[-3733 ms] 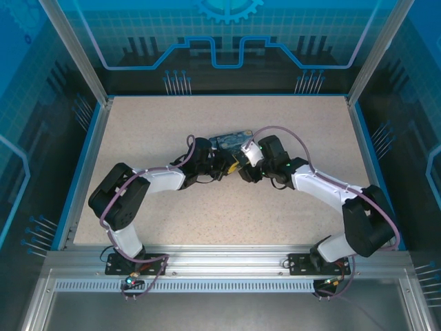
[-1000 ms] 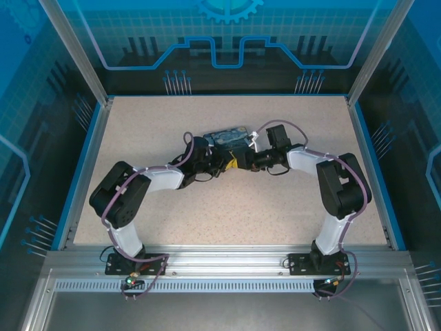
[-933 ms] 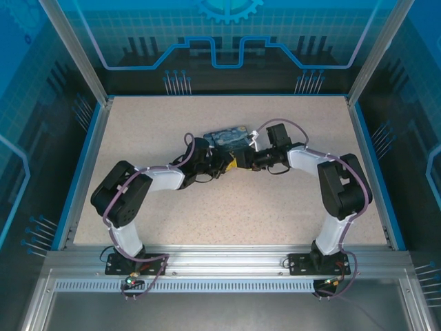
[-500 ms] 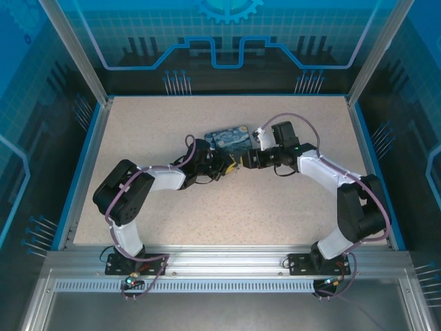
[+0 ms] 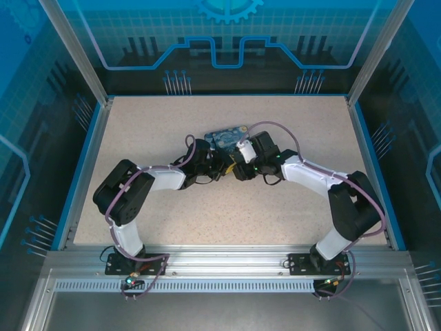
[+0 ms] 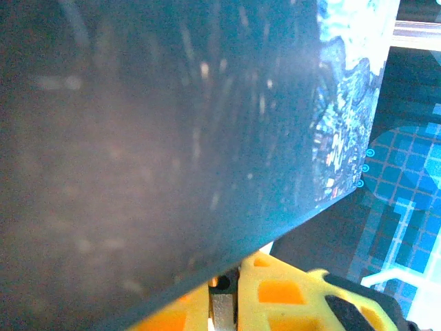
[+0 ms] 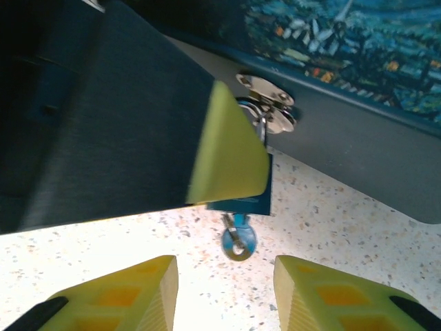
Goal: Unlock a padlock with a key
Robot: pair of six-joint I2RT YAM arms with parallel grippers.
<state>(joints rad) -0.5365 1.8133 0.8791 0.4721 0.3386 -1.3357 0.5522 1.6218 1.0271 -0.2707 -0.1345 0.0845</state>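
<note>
Right end effector (image 7: 224,276) shifted nearer key (image 7: 238,243), jaws apart; left end effector (image 6: 222,303) closed.

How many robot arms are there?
2. The left arm reaches in from the left and the right arm from the right; they meet at the printed box in the middle. None seem hidden.

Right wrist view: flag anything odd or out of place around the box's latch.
Nothing looks damaged or askew. The padlock hangs from the silver hasp on the box. The key sticks out of the padlock's underside, untouched, just ahead of the open right gripper.
</note>
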